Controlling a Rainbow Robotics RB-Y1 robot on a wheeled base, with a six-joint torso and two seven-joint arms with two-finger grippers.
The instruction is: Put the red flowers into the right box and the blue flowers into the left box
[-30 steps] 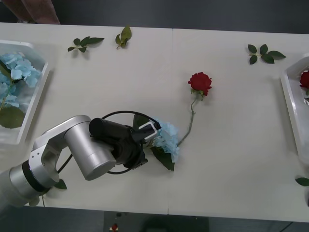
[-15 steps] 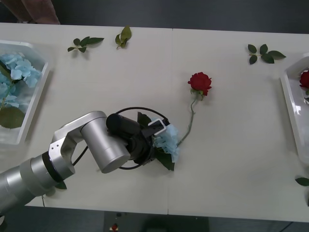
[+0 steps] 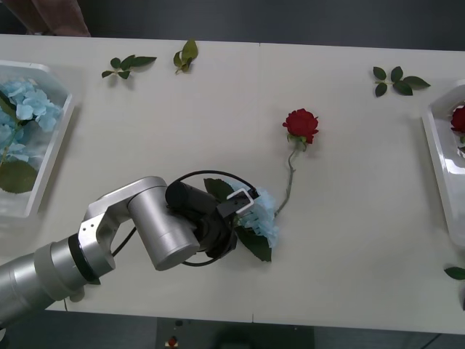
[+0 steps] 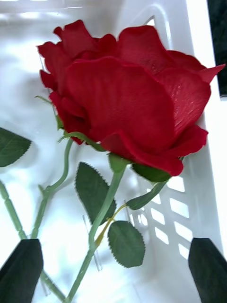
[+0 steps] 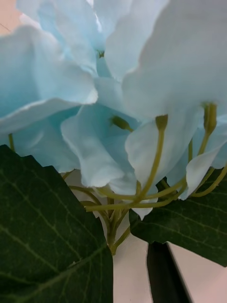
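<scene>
A pale tabletop (image 3: 349, 240) carries the work, with a white tray at each end. At its near middle the left pincer (image 3: 245, 205) is closing around the stem just below the head of a blue hydrangea (image 3: 263, 216); the left wrist view has pale petals and green stalklets right against the lens and one dark finger (image 5: 163, 274) below them, so whether the fingers are clenched on the flower cannot be told. Just beyond that pincer lies one red rose (image 3: 301, 123), its stem curving back to touch the hydrangea. Far to the pincer's left, the left box (image 3: 58, 138) already holds blue hydrangea heads (image 3: 25, 109). The right pincer (image 4: 113, 272) hangs open inside the right box (image 3: 439, 153) over a red rose (image 4: 123, 94) lying there, its black fingertips apart and gripping nothing.

By this showing, the sorting is well advanced: one hydrangea and one rose seem to remain on the tabletop. Loose leaf sprigs (image 3: 398, 80) along the far edge are not part of it.

Compared with a second ago, the left arm has pushed further right and toward the near edge, and the hydrangea has slid with it; the rose has not moved.
</scene>
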